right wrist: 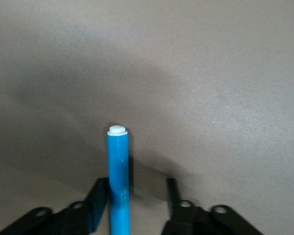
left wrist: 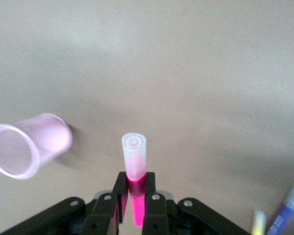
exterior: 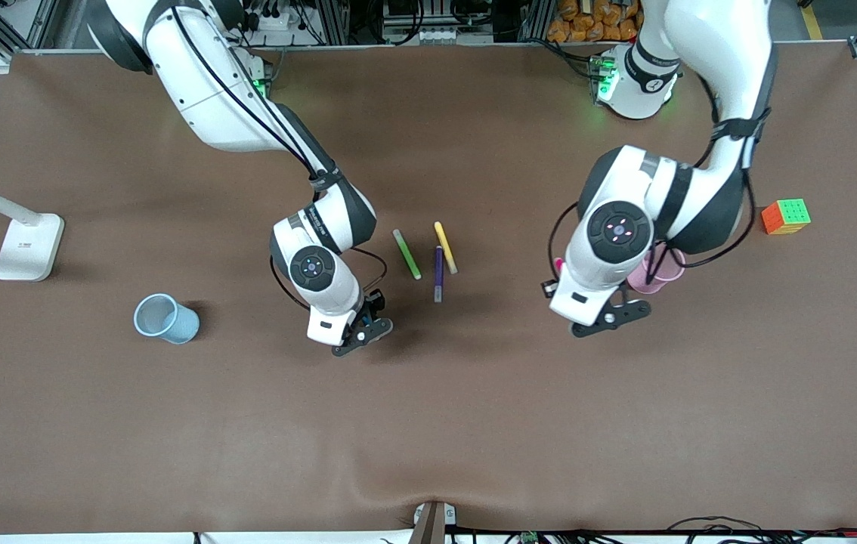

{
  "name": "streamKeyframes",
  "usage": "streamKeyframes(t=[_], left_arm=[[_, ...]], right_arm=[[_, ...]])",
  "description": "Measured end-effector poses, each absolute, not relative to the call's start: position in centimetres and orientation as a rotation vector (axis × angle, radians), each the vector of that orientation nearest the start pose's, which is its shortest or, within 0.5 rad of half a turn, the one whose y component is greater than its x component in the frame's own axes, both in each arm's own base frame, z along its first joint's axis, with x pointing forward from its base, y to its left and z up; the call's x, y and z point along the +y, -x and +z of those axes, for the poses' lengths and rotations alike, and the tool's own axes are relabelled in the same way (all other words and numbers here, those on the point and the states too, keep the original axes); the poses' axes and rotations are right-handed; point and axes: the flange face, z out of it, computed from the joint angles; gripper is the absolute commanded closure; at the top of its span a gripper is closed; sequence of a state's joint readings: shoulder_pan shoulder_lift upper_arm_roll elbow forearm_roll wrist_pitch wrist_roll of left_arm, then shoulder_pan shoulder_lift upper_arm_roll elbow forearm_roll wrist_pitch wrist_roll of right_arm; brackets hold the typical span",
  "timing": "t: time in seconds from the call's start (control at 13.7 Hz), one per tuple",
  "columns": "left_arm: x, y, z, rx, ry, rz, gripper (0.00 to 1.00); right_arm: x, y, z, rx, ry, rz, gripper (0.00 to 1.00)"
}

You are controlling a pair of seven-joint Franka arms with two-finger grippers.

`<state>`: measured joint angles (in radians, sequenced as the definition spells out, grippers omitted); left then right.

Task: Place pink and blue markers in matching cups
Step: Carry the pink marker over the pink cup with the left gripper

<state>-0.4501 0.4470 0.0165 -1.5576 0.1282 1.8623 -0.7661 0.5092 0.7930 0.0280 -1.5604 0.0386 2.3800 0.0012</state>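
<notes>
Pink marker (left wrist: 135, 188) in left gripper (left wrist: 134, 205) (clamped), beside pink cup (left wrist: 27, 144).

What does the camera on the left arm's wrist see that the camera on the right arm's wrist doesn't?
Only the left wrist view shows the left gripper shut on the pink marker, the pink cup standing beside it, and the ends of the purple marker and yellow marker. Only the right wrist view shows the blue marker in the right gripper. Both share the brown table.
</notes>
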Motion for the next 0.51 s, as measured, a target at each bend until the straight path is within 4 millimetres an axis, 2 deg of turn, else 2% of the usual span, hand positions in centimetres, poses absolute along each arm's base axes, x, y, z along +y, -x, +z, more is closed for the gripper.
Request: streamKeyframes(t=[0.15,0.37,0.51], left_arm=[[-24.2,-61.1,39.7,-0.412,2.896,0.012,1.00],[-18.3,-61.1,42.5,-0.368,2.908,-0.002,1.00],[-14.2,-60.4,42.9,-0.333,2.934,-0.041,1.00]], right_arm=[[35.8,-60.7,18.0,-0.762,2.995,-0.022,1.00],[35.3,-61.0,18.1,-0.752,3.003,-0.022,1.00],[35.3,-60.9,18.1,-0.755,3.006,-0.003,1.00]])
